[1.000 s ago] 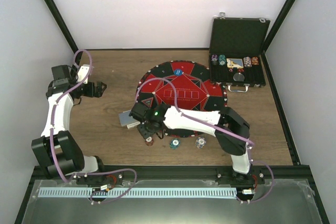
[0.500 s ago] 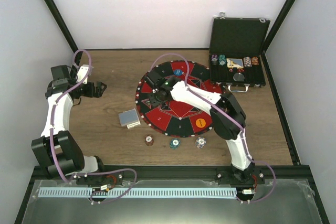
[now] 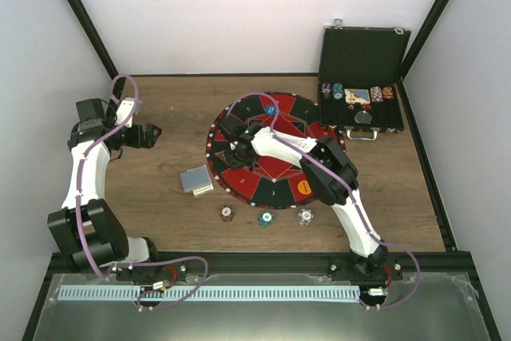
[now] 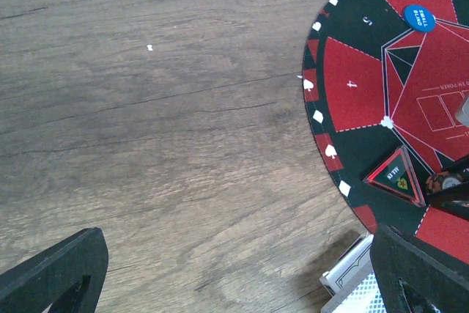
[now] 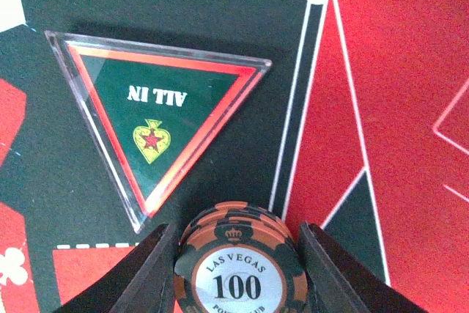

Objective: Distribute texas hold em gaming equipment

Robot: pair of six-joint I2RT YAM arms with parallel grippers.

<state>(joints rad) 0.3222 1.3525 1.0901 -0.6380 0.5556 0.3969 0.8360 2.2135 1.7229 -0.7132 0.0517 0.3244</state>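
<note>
Wood-grain table (image 3: 160,109) is lying between white walls and is carrying a big round red-and-black mat (image 3: 271,191). The right gripper (image 5: 238,276) is clenching a short stack of orange-and-black striped chips (image 5: 236,254), whose white centre is reading LAS VEGAS 100; the number of chips in the stack is not showing. It is hanging just over the mat's left part, just beside a clear-edged triangular marker (image 5: 150,119) with a red border, a dark green face, the words ALL IN and a yellow spade. The right arm is reaching forward and leftward across the mat, elbow bent, wrist pointing down. The left arm is standing folded at the table's left side, with the left gripper (image 4: 234,276) released wide and hovering over bare wood. One marker is lying on the mat with two buttons, a blue one (image 3: 271,108) at the far rim and an orange one (image 3: 304,188) at the near rim. One pile of grey-backed cards (image 3: 196,180) is sitting at the mat's left edge. Three chip piles (image 3: 265,218) are lining up on the wood near the mat's front. More chips are sitting in the open black case (image 3: 363,55).
</note>
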